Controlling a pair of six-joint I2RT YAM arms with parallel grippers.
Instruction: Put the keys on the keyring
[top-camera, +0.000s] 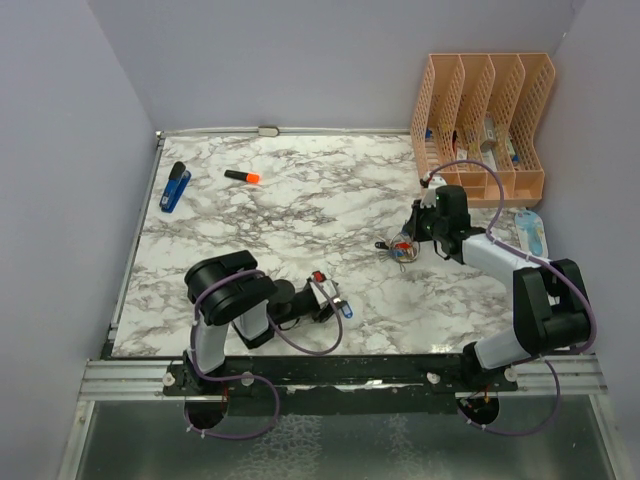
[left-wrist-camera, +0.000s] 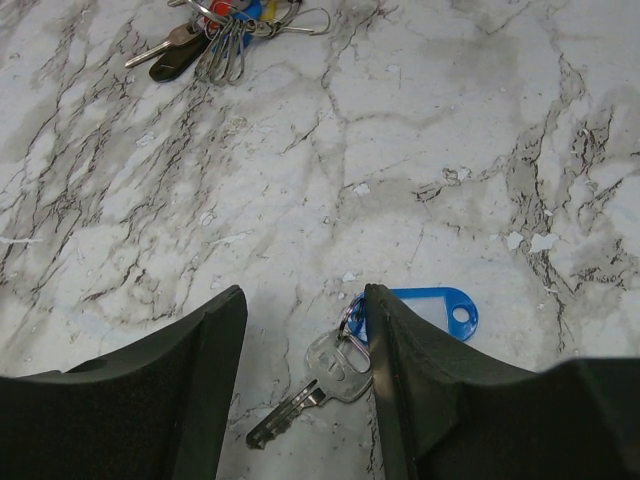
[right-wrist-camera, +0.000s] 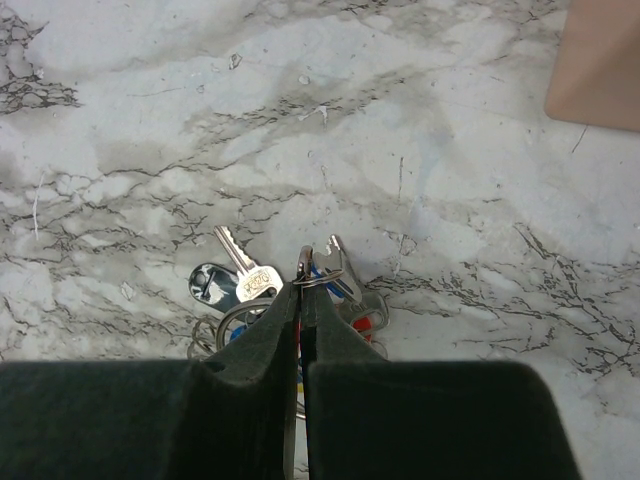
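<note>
Key (left-wrist-camera: 338, 368) with blue tag (left-wrist-camera: 432, 312) lies flat on the worktop (left-wrist-camera: 480, 150) between the left fingers (left-wrist-camera: 190, 390). They are spread, gripping nothing; one may touch the tag's end, hard to tell. Right fingers (right-wrist-camera: 250, 390) are clenched, apparently pinching the keyring (right-wrist-camera: 312, 280) wire above its cluster, well apart from the key. The key is probably light, stiff, thin and slippery on marble: take the bow or tag, not the blade.
</note>
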